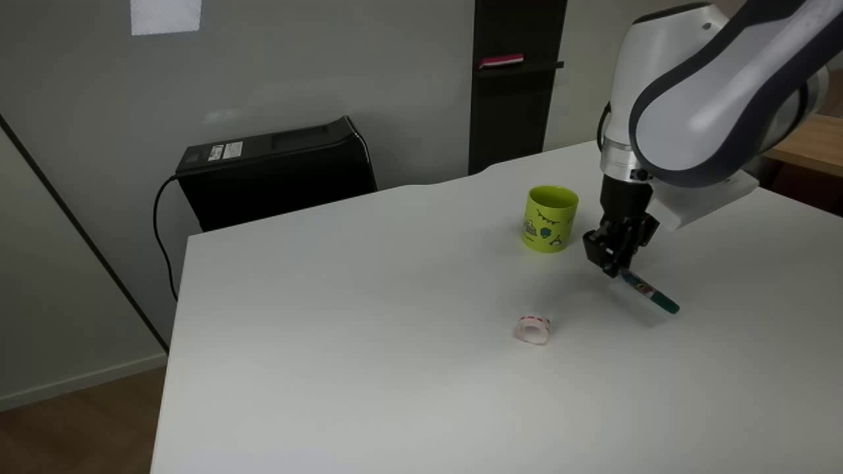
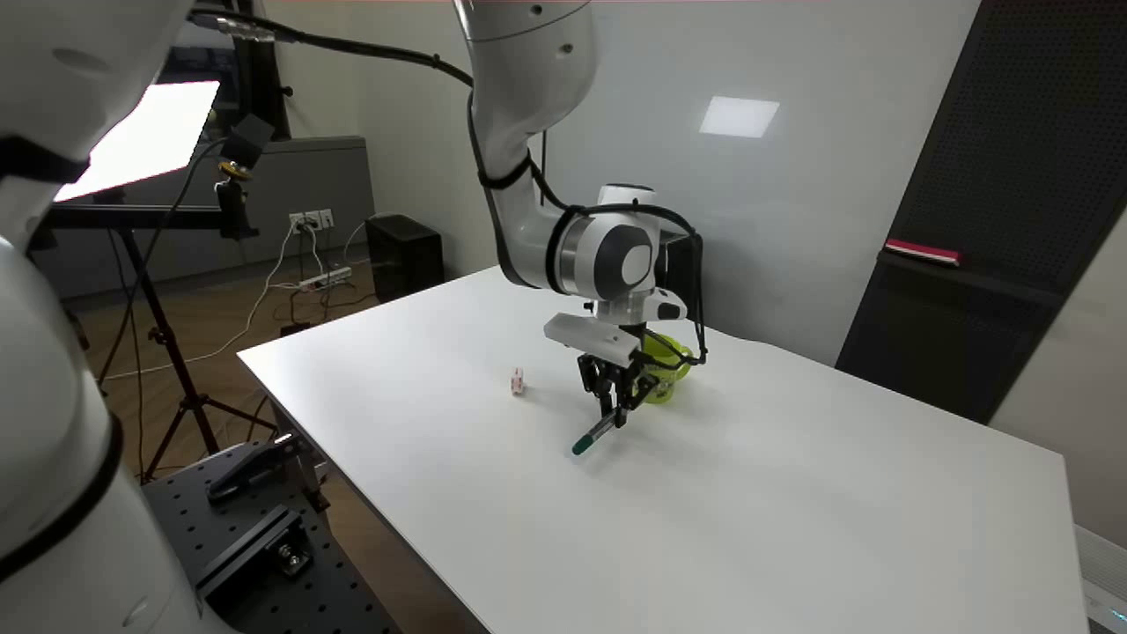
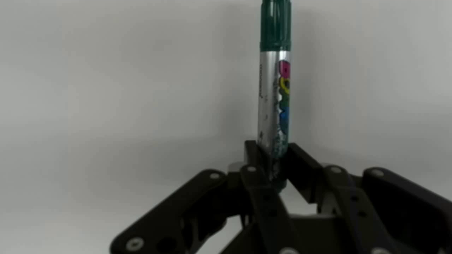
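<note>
Grasping is looking done: the gripper (image 3: pixel 272 153) is clamping a pen (image 3: pixel 274 91) near one end and, apparently, holding it just above the white table (image 2: pixel 792 511); no release is showing yet. A cup (image 1: pixel 550 224) is standing near the gripper, tape (image 2: pixel 517 381) is resting farther off, and a black box (image 1: pixel 280 184) is standing by the wall (image 1: pixel 395 72).

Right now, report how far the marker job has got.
Done: the gripper is shut on the marker, away from its cap. In hand: the marker is held, cap jutting free. Left, probably: placing and releasing it; in an exterior view it is apart from the cup and the tape.
</note>
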